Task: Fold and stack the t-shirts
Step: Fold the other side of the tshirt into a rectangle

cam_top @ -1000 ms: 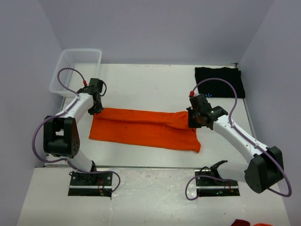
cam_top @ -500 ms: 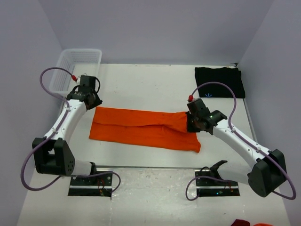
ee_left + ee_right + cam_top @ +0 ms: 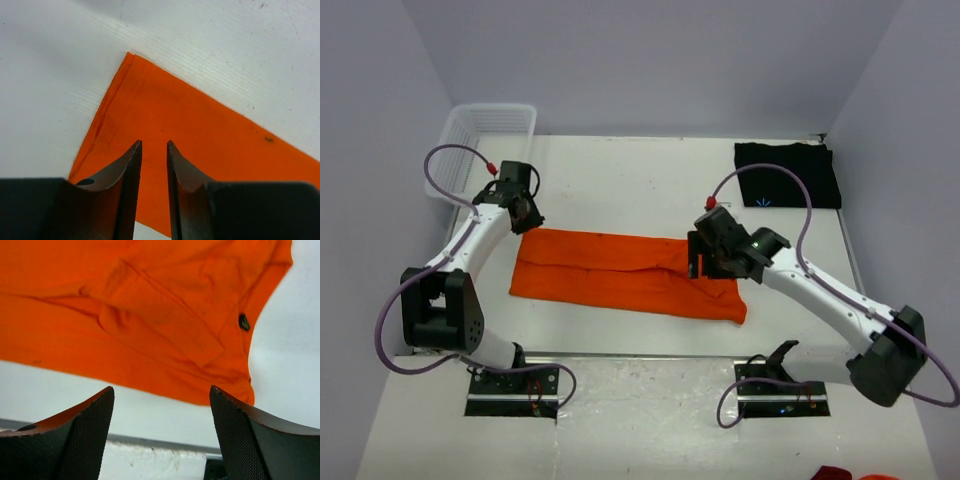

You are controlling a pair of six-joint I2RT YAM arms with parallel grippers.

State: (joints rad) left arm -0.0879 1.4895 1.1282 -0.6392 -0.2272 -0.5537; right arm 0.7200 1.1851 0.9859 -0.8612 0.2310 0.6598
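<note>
Now the right gripper [image 3: 160, 395], clamped a second ago, has spread wide above the right end of the orange t-shirt [image 3: 620, 272]. The left gripper [image 3: 152, 145], slightly parted, pinches nothing. Released, the shirt lies as a long central band, likely ready for another fold. The black t-shirt [image 3: 788, 173] sits far right.

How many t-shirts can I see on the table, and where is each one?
2. The orange t-shirt lies folded in the middle; the black t-shirt lies at the far right corner. The basket may hide more.
</note>
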